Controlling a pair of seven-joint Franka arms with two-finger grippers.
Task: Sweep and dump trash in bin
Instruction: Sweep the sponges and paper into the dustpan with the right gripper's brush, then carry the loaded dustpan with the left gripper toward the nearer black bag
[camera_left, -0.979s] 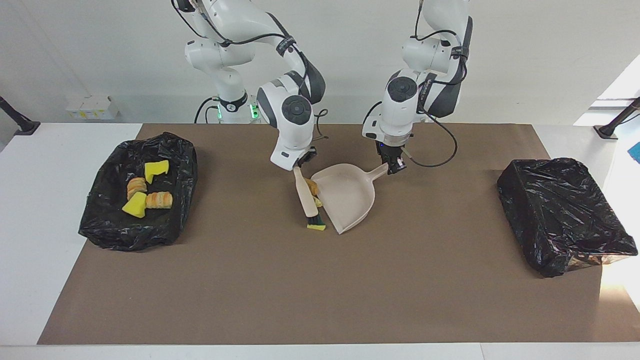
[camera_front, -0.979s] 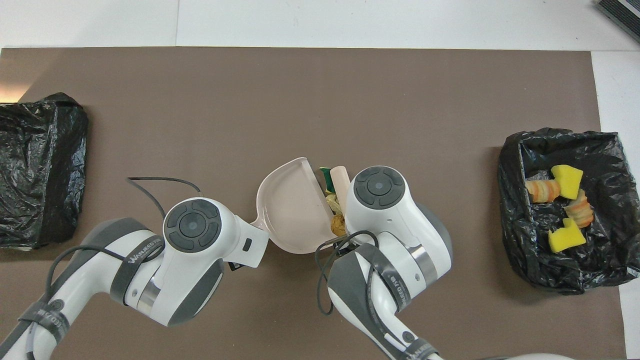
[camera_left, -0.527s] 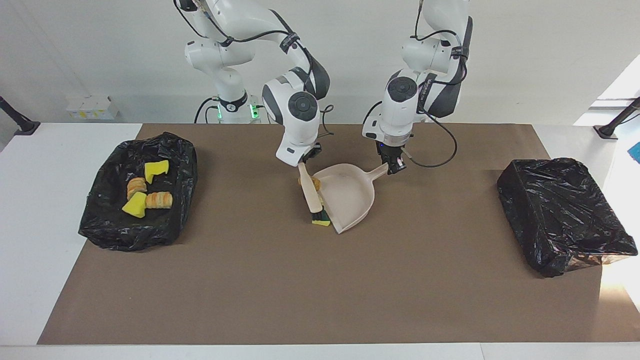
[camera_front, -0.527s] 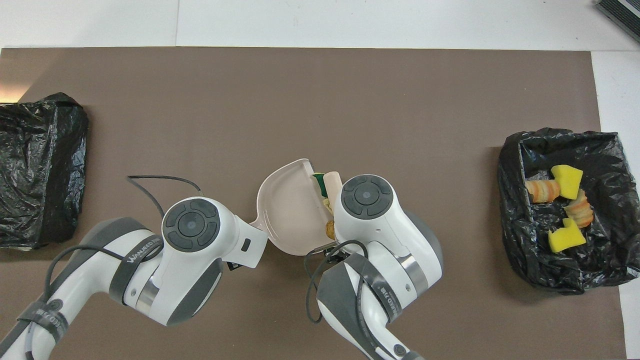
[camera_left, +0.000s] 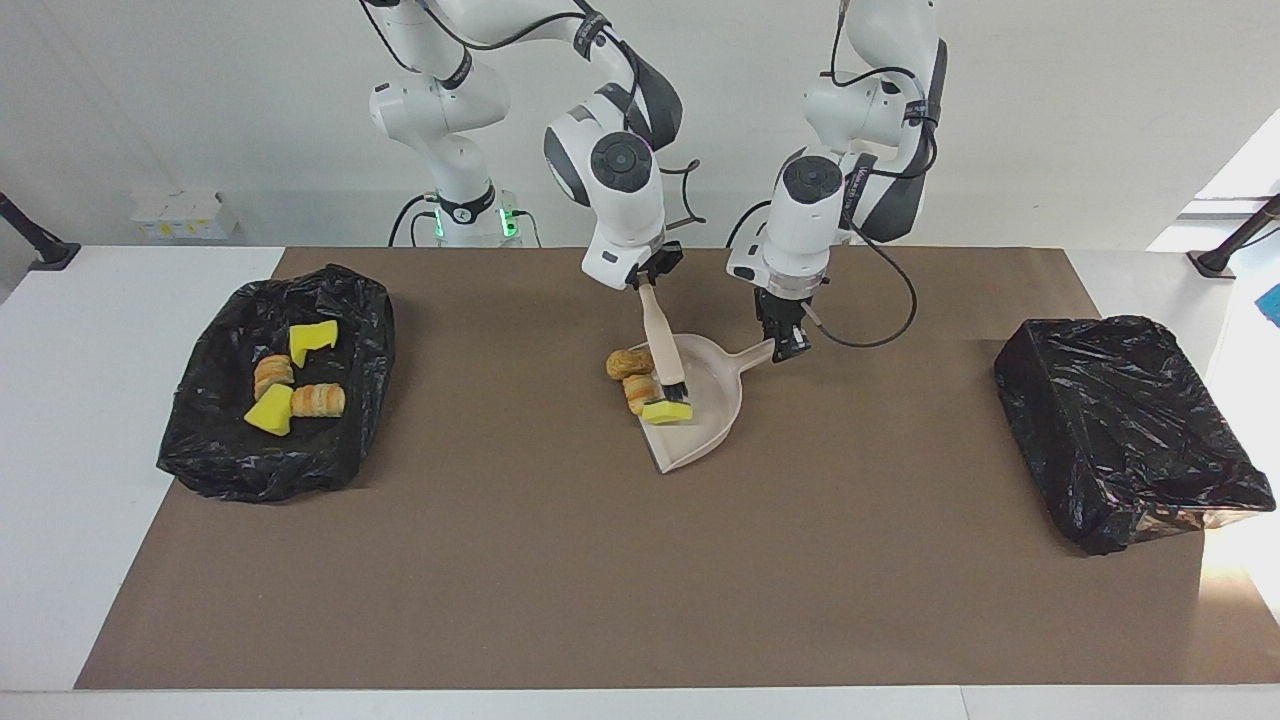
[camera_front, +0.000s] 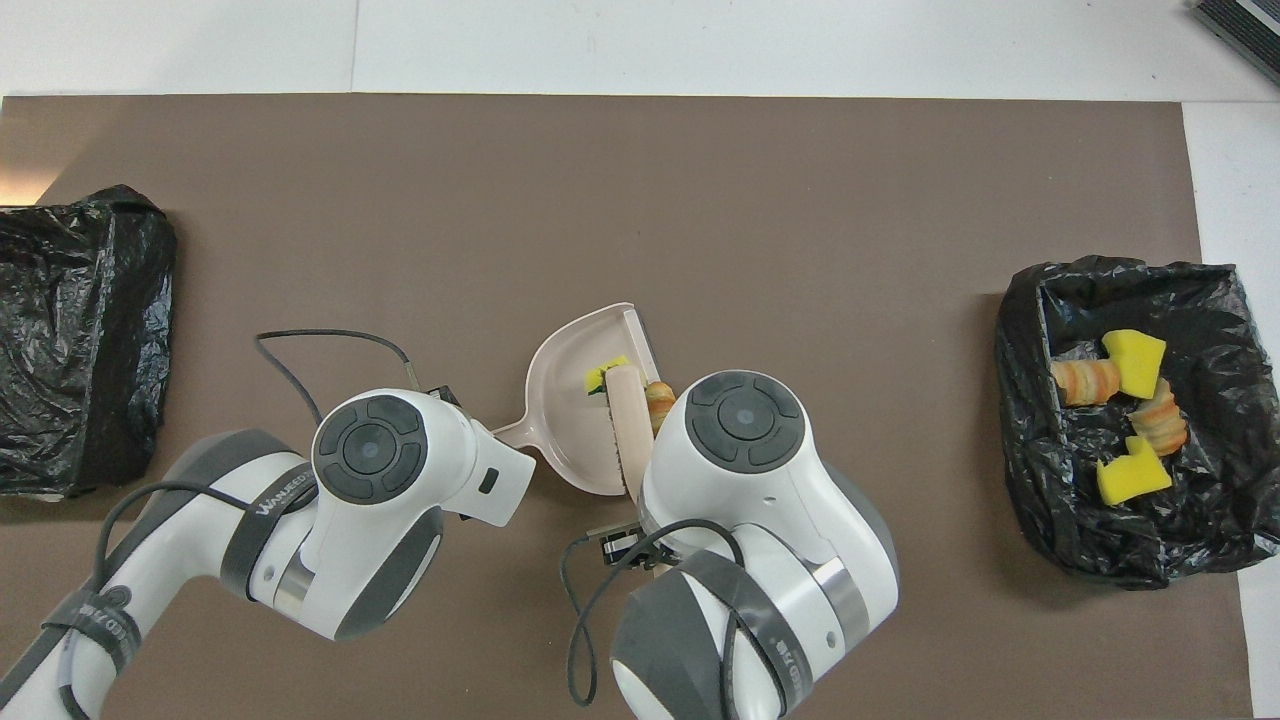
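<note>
Right claw (camera_left: 648, 283) clamped on brush (camera_left: 664, 350) handle; left claw (camera_left: 787, 345) clamped on dustpan (camera_left: 705, 415) handle. Yellow sponge (camera_left: 667, 411) sits inside pan mouth; two bread chunks (camera_left: 631, 376) just outside, at its 9 o'clock. Trash looks light, soft, prone to rolling: push low with bristles.

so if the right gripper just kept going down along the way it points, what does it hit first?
Probably the dustpan: the right gripper points down along the brush that it holds, whose bristles already sit in the pan at the yellow sponge. Depth is unclear.
</note>
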